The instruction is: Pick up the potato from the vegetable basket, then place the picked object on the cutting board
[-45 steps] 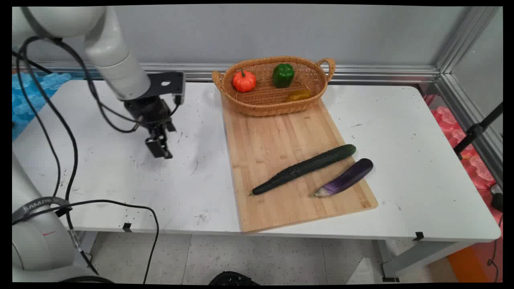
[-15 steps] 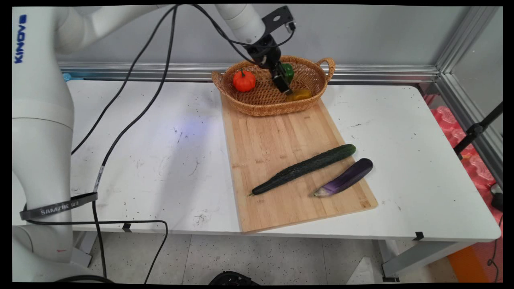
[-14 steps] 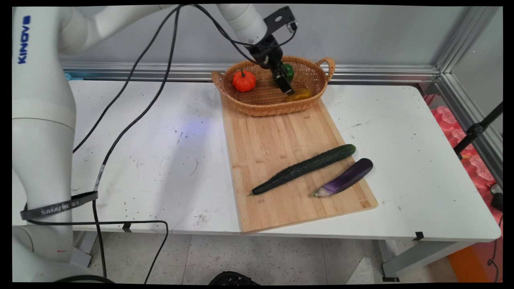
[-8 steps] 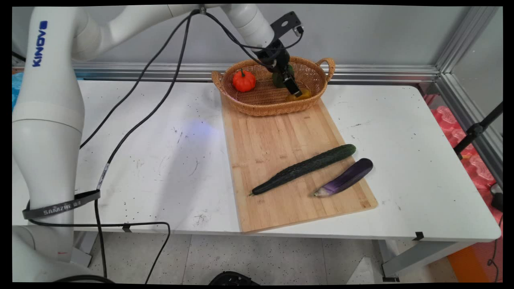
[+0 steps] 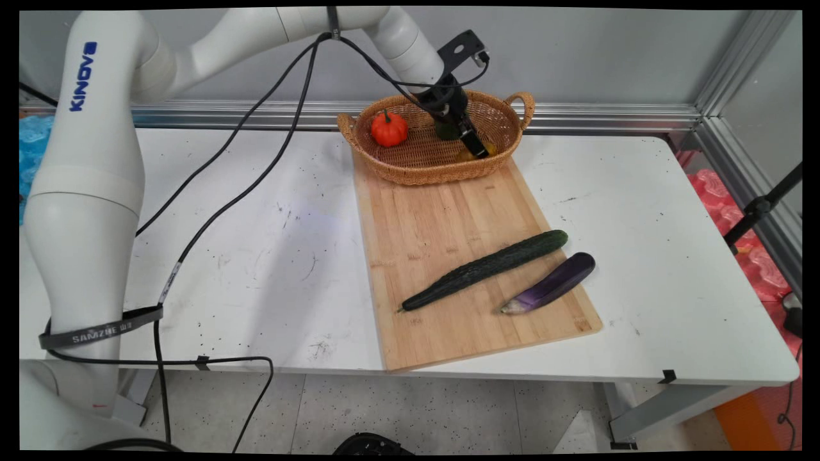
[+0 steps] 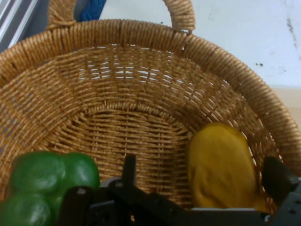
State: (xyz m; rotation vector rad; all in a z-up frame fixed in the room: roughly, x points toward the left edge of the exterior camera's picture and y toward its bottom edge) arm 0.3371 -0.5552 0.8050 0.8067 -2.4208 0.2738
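Observation:
My gripper (image 5: 476,147) reaches down into the wicker basket (image 5: 410,173) at the back of the table. In the hand view the gripper (image 6: 204,175) is open, and a yellow pepper (image 6: 221,165) lies between its left finger (image 6: 129,168) and its right finger (image 6: 278,178), much closer to the right one. In the main view the yellow pepper (image 5: 487,151) is mostly hidden behind the gripper. A green pepper (image 6: 42,186) sits just left of the fingers in the hand view. The hand half hides this green pepper (image 5: 445,132) in the main view.
A small orange pumpkin (image 5: 389,129) lies in the basket's left part. The basket (image 6: 141,70) stands on the far end of a wooden cutting board (image 5: 442,218). A cucumber (image 5: 487,269) and a purple eggplant (image 5: 551,283) lie on the board's near half. Black cables hang from the arm.
The arm swung from the table's left side over to the basket. In the last second the gripper sank lower and to the right, from beside the green pepper down over the yellow pepper.

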